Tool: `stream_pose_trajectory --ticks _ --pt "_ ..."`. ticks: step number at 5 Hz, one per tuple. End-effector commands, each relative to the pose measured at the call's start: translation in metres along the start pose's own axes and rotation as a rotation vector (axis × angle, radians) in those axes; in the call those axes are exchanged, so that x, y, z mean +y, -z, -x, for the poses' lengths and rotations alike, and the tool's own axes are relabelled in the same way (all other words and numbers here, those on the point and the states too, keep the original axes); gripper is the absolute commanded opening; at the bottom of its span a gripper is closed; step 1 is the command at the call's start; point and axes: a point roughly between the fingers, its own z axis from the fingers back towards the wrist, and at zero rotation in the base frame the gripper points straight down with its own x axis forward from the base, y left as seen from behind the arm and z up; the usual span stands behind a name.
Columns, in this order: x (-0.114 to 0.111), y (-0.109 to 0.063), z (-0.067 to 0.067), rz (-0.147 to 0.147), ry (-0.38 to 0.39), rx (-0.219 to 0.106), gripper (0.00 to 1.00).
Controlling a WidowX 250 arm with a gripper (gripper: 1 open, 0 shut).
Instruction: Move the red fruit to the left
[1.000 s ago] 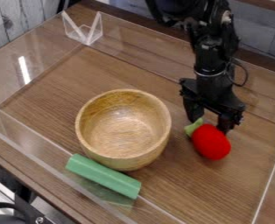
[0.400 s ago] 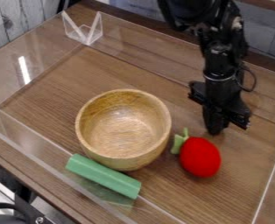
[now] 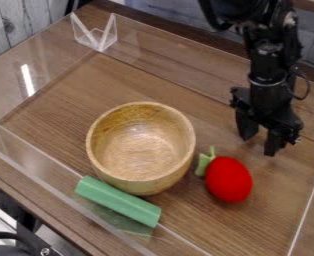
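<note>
End effector fingers apart above table, red fruit beside empty wooden bowl

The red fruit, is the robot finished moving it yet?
Maybe. The red fruit lies on the table right beside the wooden bowl, and it sat further right a second ago. The claw is open, holds nothing, and is off to the fruit's upper right. Another nudge left may follow.
</note>
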Motion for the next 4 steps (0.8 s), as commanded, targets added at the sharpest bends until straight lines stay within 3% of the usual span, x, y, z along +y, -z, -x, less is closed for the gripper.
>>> stream_pose_trajectory --ticks 1,2,4 --pt "0.005 -0.013 -0.015 -0.009 0.027 -0.050 0.00" --pt "0.014 -0.015 -0.019 -0.016 0.032 -0.055 0.00" --pt "0.002 -0.020 -0.011 -0.028 -0.060 -0.066 0.00"
